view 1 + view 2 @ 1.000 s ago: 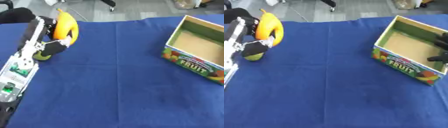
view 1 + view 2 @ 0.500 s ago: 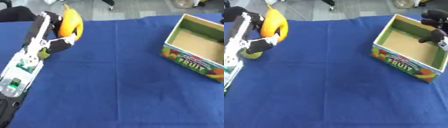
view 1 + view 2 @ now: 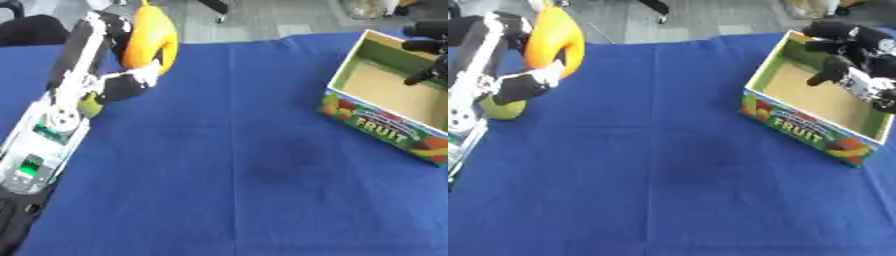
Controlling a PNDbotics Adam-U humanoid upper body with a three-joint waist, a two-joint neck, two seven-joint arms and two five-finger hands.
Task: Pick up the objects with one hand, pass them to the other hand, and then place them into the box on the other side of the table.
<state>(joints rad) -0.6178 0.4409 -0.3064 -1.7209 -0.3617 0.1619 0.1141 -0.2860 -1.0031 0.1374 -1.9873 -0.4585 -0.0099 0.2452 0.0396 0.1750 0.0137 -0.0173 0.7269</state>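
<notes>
An orange-yellow banana [image 3: 150, 37] is up off the blue table at the far left, with my left hand [image 3: 121, 86] shut on its lower part. Below that arm a small yellow-green fruit [image 3: 502, 107] lies on the cloth, partly hidden by the hand. The open cardboard box printed FRUIT [image 3: 798, 125] stands at the right and looks empty inside. My right hand [image 3: 846, 42] hovers over the box's far corner, fingers relaxed and holding nothing.
The blue cloth [image 3: 227, 170] covers the table between the banana and the box. A grey floor and dark chair legs lie beyond the far edge. My left forearm [image 3: 52, 130] runs along the table's left side.
My left hand has raised the banana higher and farther back. My right hand has come in from the right and now hangs over the box.
</notes>
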